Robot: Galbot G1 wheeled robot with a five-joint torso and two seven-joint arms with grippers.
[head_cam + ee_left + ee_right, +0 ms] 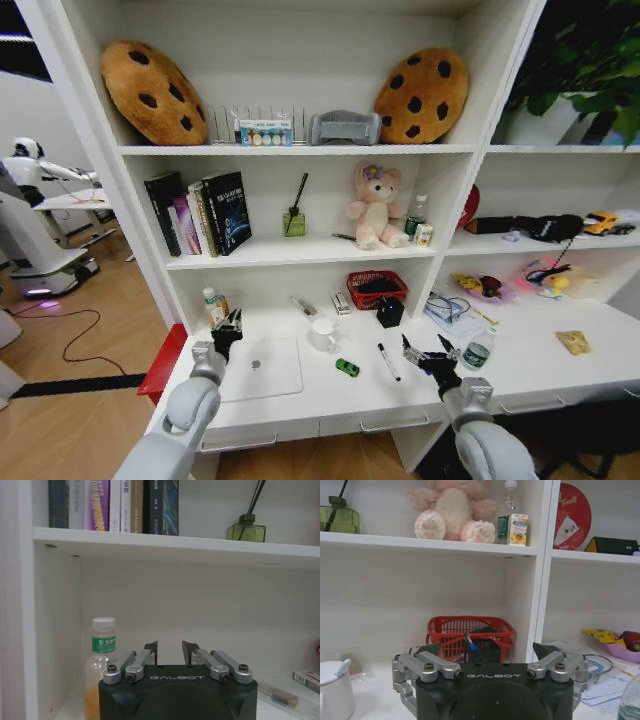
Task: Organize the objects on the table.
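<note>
Between your two grippers lie the green toy car (347, 367) and black pen (388, 361), loose on the table (530, 365). Left gripper (228, 330), jaws narrowly parted and empty, hovers at the silver laptop (260, 368); right gripper (427, 357) hangs wide open beside the green-capped bottle (479, 350). Nothing looks sorted yet.

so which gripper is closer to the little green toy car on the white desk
Right, and clearly so. The right gripper hovers open just beyond the black pen from the small green toy car. The left gripper hovers over the silver laptop's far corner, farther off.
</note>
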